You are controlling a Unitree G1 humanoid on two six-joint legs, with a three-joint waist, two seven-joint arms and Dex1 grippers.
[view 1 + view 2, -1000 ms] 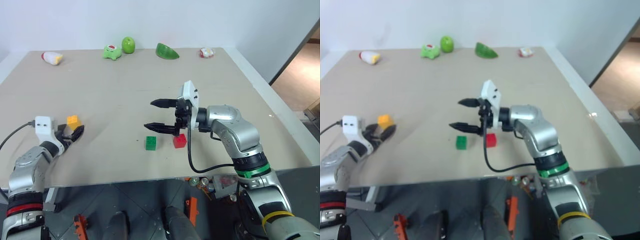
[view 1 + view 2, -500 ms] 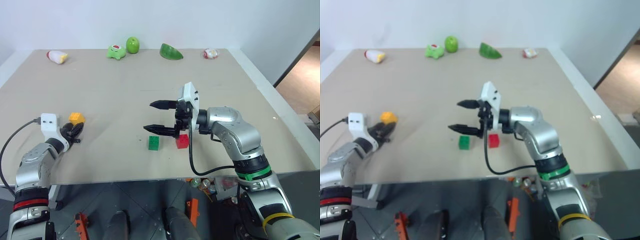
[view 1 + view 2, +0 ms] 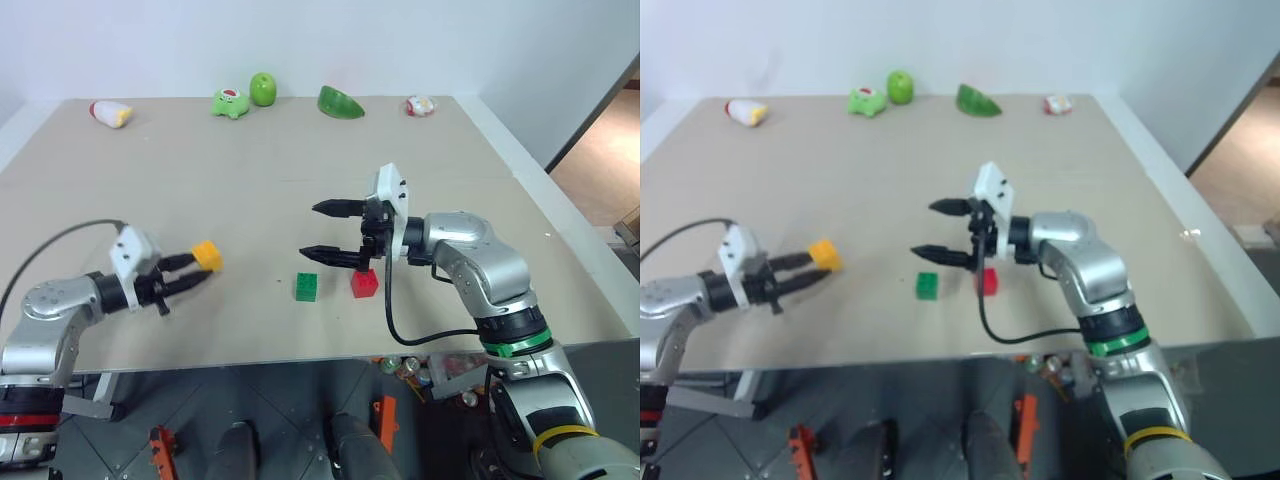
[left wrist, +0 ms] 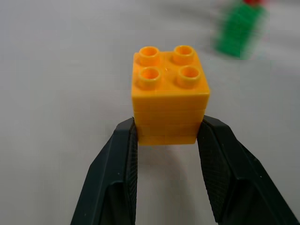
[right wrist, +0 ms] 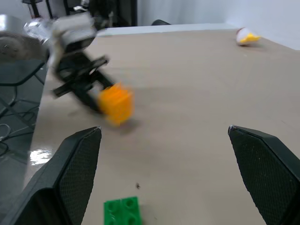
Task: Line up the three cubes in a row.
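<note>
My left gripper (image 3: 200, 268) is shut on the yellow cube (image 3: 206, 255) and holds it just above the table, left of centre. In the left wrist view the two fingers (image 4: 117, 168) clamp the cube (image 4: 169, 101) by its lower sides, studs up. The green cube (image 3: 307, 287) and the red cube (image 3: 364, 283) sit on the table side by side with a small gap between them. Just above and behind these two, my right gripper (image 3: 312, 230) hovers wide open, pointing left and holding nothing. The right wrist view shows the yellow cube (image 5: 116, 103) and the green cube (image 5: 123, 212).
Several toys line the table's far edge: a white and red one (image 3: 108, 112), a green frog (image 3: 230, 102), a green apple (image 3: 263, 88), a green wedge (image 3: 340, 102) and a small white one (image 3: 419, 105). The table's front edge (image 3: 300, 360) runs just below the cubes.
My left gripper has shut on the yellow cube and carried it to the right, toward the green cube, turning as it went. The right gripper has drifted slightly right and stays open.
</note>
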